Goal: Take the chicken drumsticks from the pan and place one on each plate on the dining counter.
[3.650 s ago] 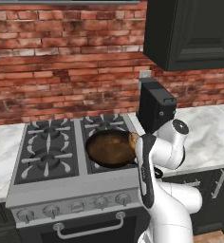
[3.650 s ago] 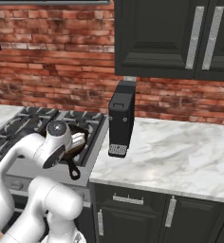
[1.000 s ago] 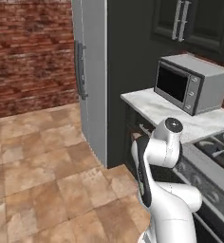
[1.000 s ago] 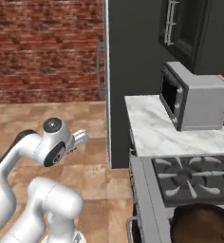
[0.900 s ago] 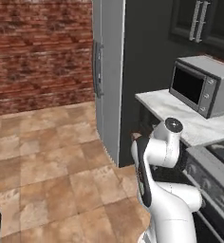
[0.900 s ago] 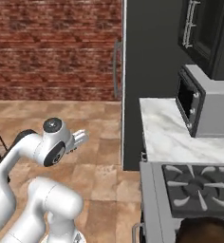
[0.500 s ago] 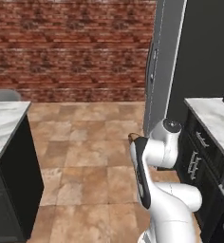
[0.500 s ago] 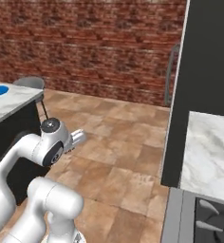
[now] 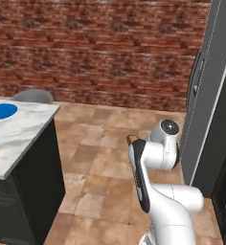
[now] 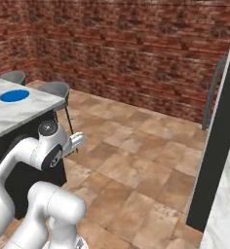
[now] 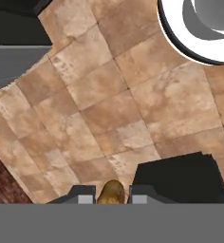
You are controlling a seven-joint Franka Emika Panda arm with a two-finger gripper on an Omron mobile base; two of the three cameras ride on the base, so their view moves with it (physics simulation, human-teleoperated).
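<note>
In the hand view a golden-brown chicken drumstick sits between the two dark fingertips, and my gripper is shut on it. From the left base view the gripper hangs over the tiled floor, well right of the dining counter, with a brown tip of meat at its end. A blue plate lies on the white marble near the counter's far left. The same plate and counter show in the right base view, left of the gripper. The pan is out of view.
Grey chairs stand at the counter's far side, one also visible as a chair in the left base view. A tall dark fridge stands at the right. A brick wall closes the back; brown floor tiles lie between.
The whole picture has swung: microwave, stove and fridge slid away to the right, and the dining counter with its plate came in at the left. The arm holds the same pose, still gripping.
</note>
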